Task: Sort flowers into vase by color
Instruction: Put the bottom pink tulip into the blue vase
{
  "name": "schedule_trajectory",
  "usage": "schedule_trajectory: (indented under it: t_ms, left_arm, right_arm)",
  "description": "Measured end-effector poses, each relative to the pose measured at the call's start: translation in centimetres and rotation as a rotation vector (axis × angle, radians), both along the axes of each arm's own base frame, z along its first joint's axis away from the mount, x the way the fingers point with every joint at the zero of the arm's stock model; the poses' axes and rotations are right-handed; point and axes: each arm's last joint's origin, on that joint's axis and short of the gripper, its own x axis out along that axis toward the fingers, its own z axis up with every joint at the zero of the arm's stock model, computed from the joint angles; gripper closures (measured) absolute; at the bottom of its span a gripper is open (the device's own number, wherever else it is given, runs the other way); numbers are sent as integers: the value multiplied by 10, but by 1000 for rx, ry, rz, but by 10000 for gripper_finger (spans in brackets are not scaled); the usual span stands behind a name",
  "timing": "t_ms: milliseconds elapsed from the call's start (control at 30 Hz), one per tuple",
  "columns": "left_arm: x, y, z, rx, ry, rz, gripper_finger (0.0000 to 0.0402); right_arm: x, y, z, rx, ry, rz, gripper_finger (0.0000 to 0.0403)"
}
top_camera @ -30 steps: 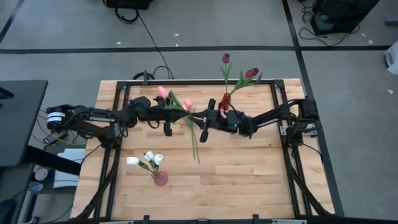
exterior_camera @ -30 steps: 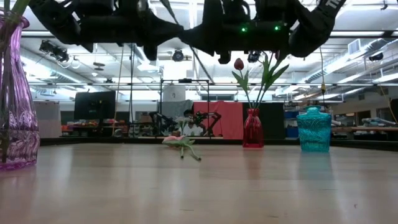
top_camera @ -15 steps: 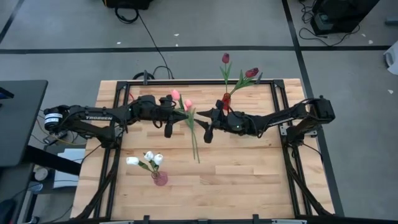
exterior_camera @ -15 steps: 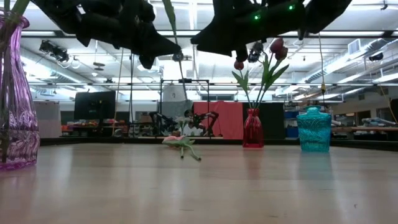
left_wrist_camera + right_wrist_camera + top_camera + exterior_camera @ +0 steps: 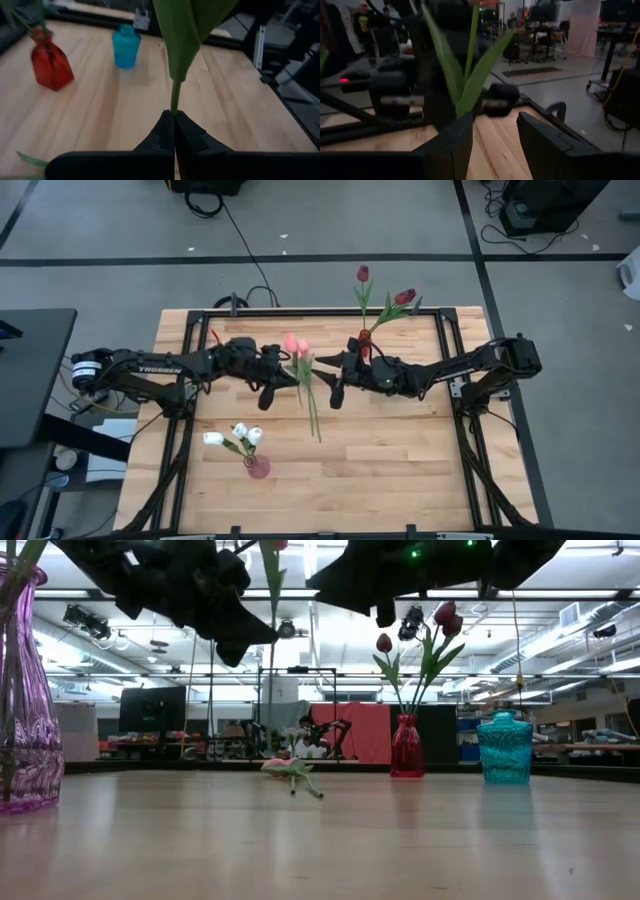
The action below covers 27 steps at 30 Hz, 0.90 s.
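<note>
Two pink flowers point(image 5: 296, 346), three vases point(image 5: 258, 468)

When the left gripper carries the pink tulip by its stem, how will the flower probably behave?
The pink artificial tulip probably sways, since the left gripper pinches only its thin green stem. It looks light. Its long leaf seems fairly stiff.

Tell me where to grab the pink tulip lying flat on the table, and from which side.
Grip the lying tulip on its bare lower stem, coming straight down with the fingers across it. The stem lies flat and thin there, clear of leaves and head. The open right tool looks best placed; the left tool is shut on another tulip.
</note>
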Motion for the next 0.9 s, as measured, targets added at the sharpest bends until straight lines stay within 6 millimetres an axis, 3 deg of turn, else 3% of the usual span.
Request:
schedule_trajectory:
  t_ms: [433, 767, 900]
  left_arm:
    - [9, -12, -5, 58, -2, -9, 401]
    - [35, -14, -10, 46, 41, -18, 401]
    - [38, -15, -11, 61, 54, -33, 401]
  right_arm:
    - [6, 3, 10, -14, -179, 101, 236]
    - [26, 2, 20, -62, -112, 63, 237]
    - [27, 2, 19, -73, -79, 55, 256]
